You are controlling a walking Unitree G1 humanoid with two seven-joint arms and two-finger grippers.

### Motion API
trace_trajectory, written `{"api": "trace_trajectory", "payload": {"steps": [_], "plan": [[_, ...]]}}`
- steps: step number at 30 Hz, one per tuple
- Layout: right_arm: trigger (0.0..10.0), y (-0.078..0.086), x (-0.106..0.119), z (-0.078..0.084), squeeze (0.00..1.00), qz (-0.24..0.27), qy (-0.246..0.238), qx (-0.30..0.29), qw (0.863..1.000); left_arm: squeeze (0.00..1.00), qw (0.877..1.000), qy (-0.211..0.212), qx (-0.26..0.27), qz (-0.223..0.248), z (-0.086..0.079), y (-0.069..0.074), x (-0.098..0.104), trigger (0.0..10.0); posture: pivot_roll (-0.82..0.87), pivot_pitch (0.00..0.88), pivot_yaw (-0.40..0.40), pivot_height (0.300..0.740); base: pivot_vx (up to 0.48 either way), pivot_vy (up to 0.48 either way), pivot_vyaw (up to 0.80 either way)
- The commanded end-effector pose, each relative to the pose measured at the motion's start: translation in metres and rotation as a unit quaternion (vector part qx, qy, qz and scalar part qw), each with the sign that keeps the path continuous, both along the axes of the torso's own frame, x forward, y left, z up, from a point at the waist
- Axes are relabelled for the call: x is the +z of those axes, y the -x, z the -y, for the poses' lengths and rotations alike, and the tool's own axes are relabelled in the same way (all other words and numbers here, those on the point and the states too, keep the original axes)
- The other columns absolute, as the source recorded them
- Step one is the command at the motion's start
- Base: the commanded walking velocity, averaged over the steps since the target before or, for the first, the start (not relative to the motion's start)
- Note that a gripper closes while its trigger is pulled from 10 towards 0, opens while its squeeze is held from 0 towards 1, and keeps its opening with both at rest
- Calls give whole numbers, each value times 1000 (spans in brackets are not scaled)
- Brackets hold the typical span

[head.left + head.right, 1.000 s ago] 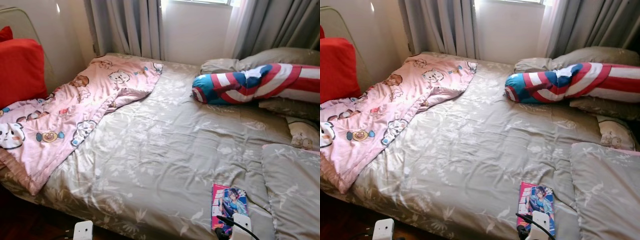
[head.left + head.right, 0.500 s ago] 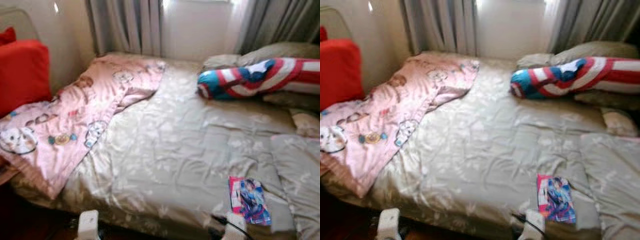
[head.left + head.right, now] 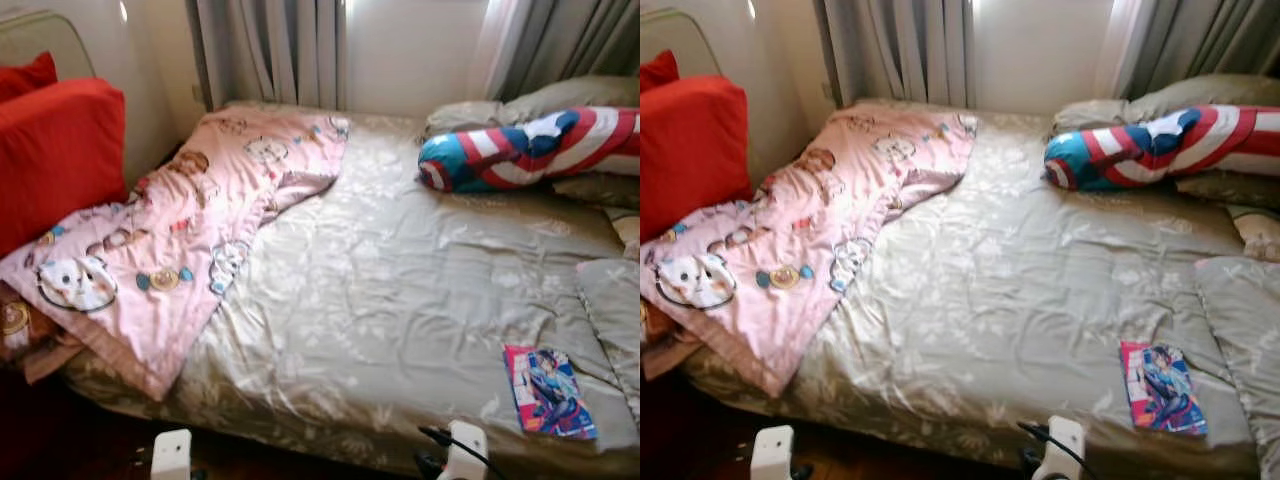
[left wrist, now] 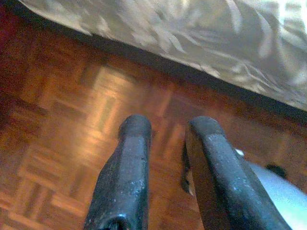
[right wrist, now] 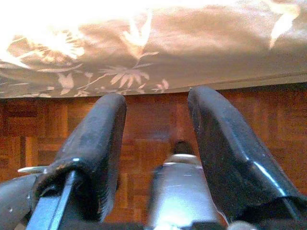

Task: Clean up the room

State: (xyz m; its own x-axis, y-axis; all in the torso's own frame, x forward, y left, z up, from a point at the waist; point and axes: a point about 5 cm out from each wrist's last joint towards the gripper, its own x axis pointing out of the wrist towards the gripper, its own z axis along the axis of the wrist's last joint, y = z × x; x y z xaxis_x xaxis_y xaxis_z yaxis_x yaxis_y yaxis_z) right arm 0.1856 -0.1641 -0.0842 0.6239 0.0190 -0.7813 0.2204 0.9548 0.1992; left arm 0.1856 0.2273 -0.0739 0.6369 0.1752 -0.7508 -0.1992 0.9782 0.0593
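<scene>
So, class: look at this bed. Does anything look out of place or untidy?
Yes. The pink cartoon blanket lies rumpled and askew along the robot's left side of the bed, one corner hanging over the edge. A colourful book lies loose near the front right corner.

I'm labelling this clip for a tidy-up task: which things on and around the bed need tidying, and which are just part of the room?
Likely to tidy:
- pink cartoon blanket, rumpled over the bed's left side
- comic book, lying near the bed's front right edge

Just there:
- striped bolster at the head
- red cushions
- grey curtains
- grey floral bedspread
- parquet floor
</scene>
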Motion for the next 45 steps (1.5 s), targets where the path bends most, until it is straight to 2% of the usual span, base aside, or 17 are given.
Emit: {"api": "trace_trajectory", "payload": {"steps": [1,38,45], "plan": [[10000,7,-3,10,0,-12,12,-6,1000,0,1000,8,-4,-9,7,3,-4,10000,95,72,-17,740,0,416,0],[10000,1,0,9,0,-9,16,1,1000,0,1000,8,0,-5,9,-2,-1,10000,98,3,-16,740,0,416,0],[10000,-5,3,9,0,-4,17,-2,1000,0,1000,3,3,-1,7,-6,1,10000,103,0,-18,740,0,41,0]]}}
